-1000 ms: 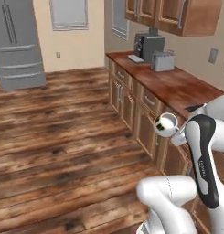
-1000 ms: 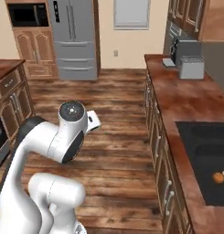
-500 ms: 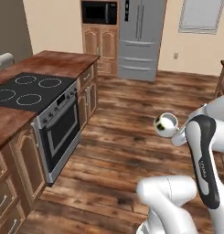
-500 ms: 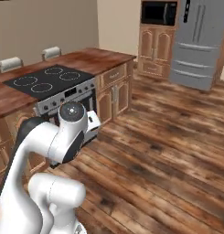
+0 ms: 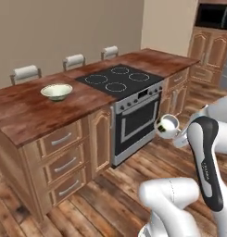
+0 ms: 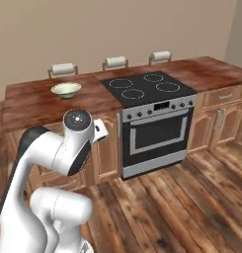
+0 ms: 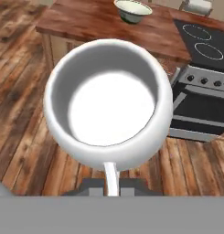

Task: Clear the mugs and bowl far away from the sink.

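My gripper (image 7: 111, 185) is shut on the handle of the white rounded mug (image 7: 109, 105), which is empty and held upright above the wood floor. From the left base view the white mug (image 5: 167, 127) hangs at the end of my arm, in front of the oven. The pale green-cream bowl (image 5: 56, 91) stands alone on the wooden island counter (image 5: 22, 113), left of the stovetop; it is also the bowl (image 6: 66, 89) in the right base view and the bowl (image 7: 132, 10) at the top of the hand view. The red mug and the sink are out of view.
A black stovetop (image 5: 119, 79) with ring marks sits in the island above a steel oven (image 5: 138, 122). Drawers (image 5: 61, 139) front the island below the bowl. Three chair backs (image 6: 114, 63) rise behind the counter. Wood floor (image 6: 181, 197) lies between me and the island.
The whole scene has swung round as the base turned: the far counter is gone from view and the fridge nearly so, the island with stovetop and bowl now faces me. The mug stays in the gripper.
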Robot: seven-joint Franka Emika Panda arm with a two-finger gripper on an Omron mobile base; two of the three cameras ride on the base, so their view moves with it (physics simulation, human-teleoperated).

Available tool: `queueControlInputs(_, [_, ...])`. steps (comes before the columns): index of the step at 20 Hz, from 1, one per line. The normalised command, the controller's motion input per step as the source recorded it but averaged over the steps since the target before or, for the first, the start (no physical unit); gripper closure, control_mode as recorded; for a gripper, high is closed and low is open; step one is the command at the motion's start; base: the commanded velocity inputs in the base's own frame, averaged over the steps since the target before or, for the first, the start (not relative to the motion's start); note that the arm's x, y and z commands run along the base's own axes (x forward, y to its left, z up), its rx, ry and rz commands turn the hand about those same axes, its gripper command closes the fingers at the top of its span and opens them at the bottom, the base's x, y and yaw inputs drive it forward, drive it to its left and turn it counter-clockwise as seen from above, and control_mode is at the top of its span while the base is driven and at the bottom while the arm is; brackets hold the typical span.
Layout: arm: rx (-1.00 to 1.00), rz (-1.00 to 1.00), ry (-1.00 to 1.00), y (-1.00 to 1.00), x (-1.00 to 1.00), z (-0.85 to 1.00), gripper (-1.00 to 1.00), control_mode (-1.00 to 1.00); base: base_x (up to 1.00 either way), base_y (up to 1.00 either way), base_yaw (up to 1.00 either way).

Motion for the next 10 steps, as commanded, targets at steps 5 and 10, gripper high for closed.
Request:
queueControlInputs(5, [0.0, 0.0, 0.0, 0.0, 0.0, 0.0, 1.0, 1.0, 0.66, 0.25, 0.61])
queueControlInputs(10, [0.0, 0.0, 0.0, 0.0, 0.0, 0.0, 1.0, 1.0, 0.83, 0.48, 0.46])
